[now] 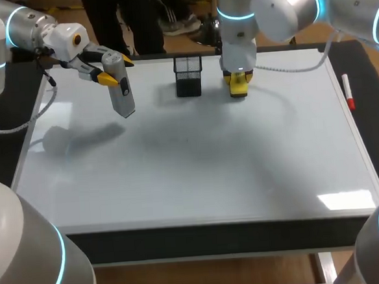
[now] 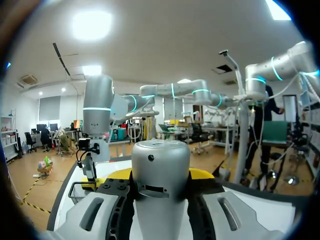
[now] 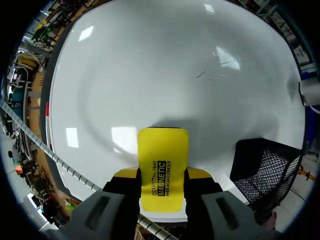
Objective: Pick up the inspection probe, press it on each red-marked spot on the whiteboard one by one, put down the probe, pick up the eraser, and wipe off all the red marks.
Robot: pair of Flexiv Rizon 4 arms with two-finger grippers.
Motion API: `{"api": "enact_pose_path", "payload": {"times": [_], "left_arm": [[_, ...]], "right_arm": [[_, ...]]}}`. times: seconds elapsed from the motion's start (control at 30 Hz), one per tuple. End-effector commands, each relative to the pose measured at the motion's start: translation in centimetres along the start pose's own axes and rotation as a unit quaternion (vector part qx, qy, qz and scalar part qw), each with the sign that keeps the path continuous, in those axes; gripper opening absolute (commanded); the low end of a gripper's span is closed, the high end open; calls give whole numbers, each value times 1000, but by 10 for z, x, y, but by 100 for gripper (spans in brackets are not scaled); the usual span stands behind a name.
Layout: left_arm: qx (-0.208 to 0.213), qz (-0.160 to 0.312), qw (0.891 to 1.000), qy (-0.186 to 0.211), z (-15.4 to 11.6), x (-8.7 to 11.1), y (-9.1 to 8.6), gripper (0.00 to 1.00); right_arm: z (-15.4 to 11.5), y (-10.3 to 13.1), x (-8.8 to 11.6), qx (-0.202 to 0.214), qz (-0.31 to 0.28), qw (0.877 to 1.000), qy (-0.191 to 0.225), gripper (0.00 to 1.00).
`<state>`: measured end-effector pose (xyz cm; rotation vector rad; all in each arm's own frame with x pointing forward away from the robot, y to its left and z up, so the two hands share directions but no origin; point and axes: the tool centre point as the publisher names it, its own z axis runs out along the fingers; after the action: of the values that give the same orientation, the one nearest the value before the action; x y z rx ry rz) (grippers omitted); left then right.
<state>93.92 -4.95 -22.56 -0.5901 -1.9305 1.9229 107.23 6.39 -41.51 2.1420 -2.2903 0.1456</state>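
1. The left hand (image 1: 115, 70) is pinching the inspection probe (image 1: 122, 94), a grey cylinder. The probe hangs tilted in the air over the left rear of the whiteboard (image 1: 197, 161), not touching it.
2. The right hand (image 1: 237, 80) is clamped from two sides on the yellow eraser (image 1: 238, 88). The eraser sits at the board's rear edge, prob. resting on the surface, near a black mesh basket (image 1: 188, 77).
3. A red marker (image 1: 348, 92) lies on the dark tabletop (image 1: 373, 116), just off the board's right edge.
4. Risk: the probe isn't put down, yet wiping looks like the step in hand. A wide sweep to the left could knock the basket or meet the probe arm.
5. Risk: the hand grips the eraser about its middle. Under pressure the eraser could pivot or ride on one edge and skip marks.
6. Head view: shows both arms & their spacing. I can't make out any red marks on the board from there.
7. Right wrist view: the only one to show faint dark strokes (image 3: 205, 75) mid-board, too thin to judge their colour.
8. Left wrist view: shows the probe seated between its fingers, blocking the middle of the view.
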Motion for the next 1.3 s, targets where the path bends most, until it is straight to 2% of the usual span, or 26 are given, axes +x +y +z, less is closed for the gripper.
{"api": "enact_pose_path", "payload": {"times": [0.03, 0.4, 0.47, 0.5, 0.53, 0.87, 1.07, 1.13, 1.2, 1.3], "left_arm": [[-1, 0, 1000, -1, 1, 0, -2, 0], [-1, 0, 1000, -1, 1, 0, -2, 0], [-1, 0, 1000, -1, 1, 0, -2, 0], [-1, 0, 1000, -1, 1, 0, -2, 0], [-1, 0, 1000, -1, 1, 0, -2, 0], [-1, 0, 1000, -1, 1, 0, -2, 0], [-1, 0, 1000, -1, 1, 0, -2, 0], [-1, 0, 1000, -1, 1, 0, -2, 0], [-1, 0, 1000, -1, 1, 0, -2, 0], [-1, 0, 1000, -1, 1, 0, -2, 0]], "right_arm": [[4, -3, -1, -1, -1, 1000, 2, 0], [8, -4, 1, -1, 1, 1000, 11, 0], [4, -4, 4, 3, 6, 1000, 10, 18], [1, -4, 6, 6, 7, 1000, 6, 44], [-1, -4, 7, 8, 9, 1000, 6, 100], [-18, -2, 33, 24, 63, 998, -1, 100], [-30, 3, 47, 3, 122, 992, -29, 100], [-33, 7, 50, -14, 147, 987, -62, 100], [-35, 10, 54, -25, 175, 982, -69, 100], [-42, 13, 62, -40, 232, 966, -105, 100]]}}
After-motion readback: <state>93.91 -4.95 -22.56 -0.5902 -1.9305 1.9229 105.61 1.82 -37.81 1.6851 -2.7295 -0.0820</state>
